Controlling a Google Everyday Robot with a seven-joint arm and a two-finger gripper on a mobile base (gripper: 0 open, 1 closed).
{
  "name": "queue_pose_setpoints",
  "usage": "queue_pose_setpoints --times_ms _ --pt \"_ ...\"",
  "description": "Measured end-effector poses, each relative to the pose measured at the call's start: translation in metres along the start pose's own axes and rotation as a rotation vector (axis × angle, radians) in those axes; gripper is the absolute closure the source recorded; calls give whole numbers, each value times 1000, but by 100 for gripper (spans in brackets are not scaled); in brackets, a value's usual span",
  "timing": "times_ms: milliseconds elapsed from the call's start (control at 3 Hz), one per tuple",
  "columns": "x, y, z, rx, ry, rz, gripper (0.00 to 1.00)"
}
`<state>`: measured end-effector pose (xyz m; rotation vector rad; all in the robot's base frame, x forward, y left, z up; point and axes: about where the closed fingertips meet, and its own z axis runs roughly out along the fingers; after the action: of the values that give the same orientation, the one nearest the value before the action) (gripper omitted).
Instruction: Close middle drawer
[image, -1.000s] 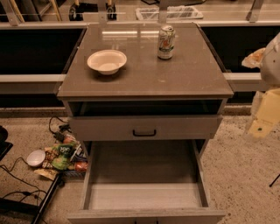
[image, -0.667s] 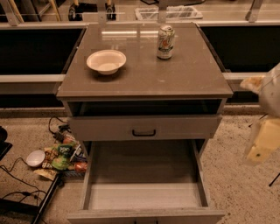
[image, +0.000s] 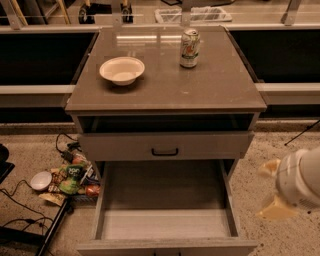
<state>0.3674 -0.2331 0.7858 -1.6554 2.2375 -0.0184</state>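
The middle drawer (image: 165, 200) of the grey-washed cabinet is pulled far out toward me. Its long tray is empty and its low front panel (image: 165, 246) lies at the bottom edge of the view. Above it, the uppermost drawer (image: 165, 146) with a small dark handle stands slightly out. The lowest drawer is hidden. My gripper (image: 272, 190) hangs to the right of the cabinet, level with the open tray and apart from it. Its two beige fingertips (image: 270, 167) are spread open and hold nothing.
On the cabinet top (image: 220, 85) stand a white bowl (image: 122, 70) and a drink can (image: 189, 48). Snack bags, a small white bowl (image: 40, 180) and cables lie on the floor at the left. Dark low shelving runs behind.
My gripper has moved down the right side of the cabinet, from level with the top to level with the open middle drawer. The drawers have not moved.
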Motion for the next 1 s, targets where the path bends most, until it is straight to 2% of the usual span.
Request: queue_pose_setpoints --times_ms 333,667,1000 --pt "22 42 80 -55 -8 27 62" --pt "46 95 174 -134 -34 63 92" --pt "60 127 224 -204 -48 101 100"
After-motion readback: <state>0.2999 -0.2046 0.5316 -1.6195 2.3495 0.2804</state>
